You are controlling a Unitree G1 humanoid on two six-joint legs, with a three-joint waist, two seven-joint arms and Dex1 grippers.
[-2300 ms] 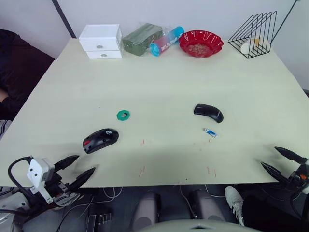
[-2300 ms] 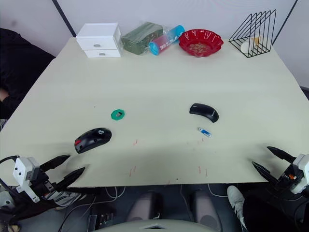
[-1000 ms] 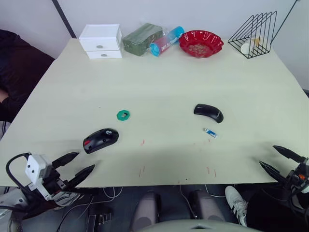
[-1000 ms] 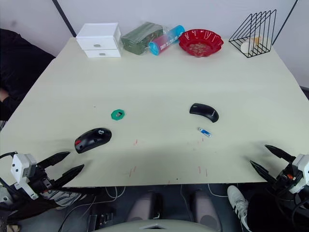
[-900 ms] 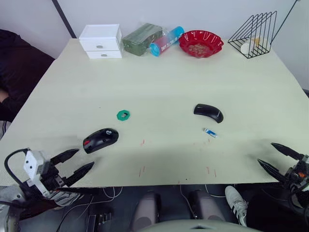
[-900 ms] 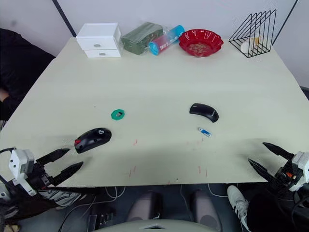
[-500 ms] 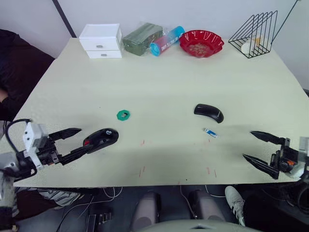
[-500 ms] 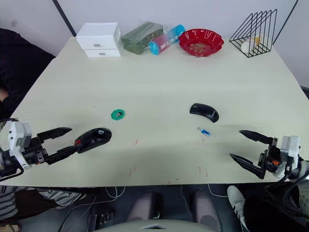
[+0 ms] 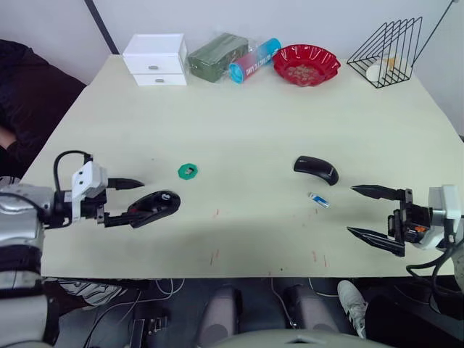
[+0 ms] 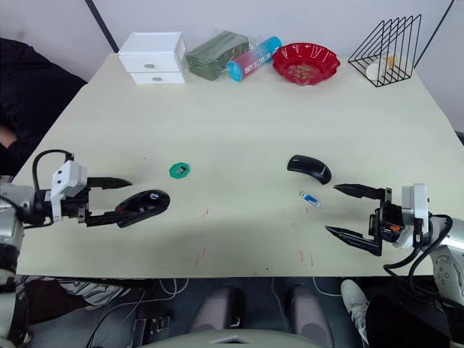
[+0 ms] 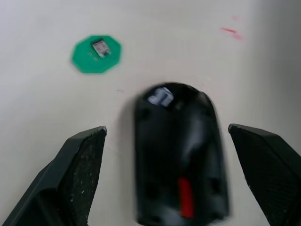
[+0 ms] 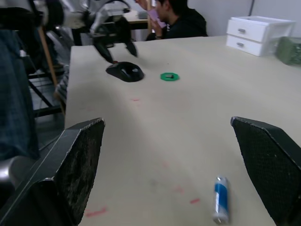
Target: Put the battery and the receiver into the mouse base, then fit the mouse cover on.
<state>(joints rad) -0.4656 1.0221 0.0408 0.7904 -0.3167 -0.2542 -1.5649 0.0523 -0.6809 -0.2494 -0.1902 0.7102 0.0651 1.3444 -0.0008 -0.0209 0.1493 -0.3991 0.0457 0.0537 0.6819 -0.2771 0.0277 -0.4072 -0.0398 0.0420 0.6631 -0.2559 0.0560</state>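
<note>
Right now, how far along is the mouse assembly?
Nothing is fitted yet. The open left gripper straddles the mouse base; the open right gripper faces the battery. The battery and mouse cover lie loose on the table.

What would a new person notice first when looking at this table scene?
Most striking are the two open black claws reaching over the near edge of the pale table: the left claw straddles the mouse base, and the right claw points toward the small battery. Between them lie the mouse cover and a green disc, and a red bowl stands out at the far edge.
</note>
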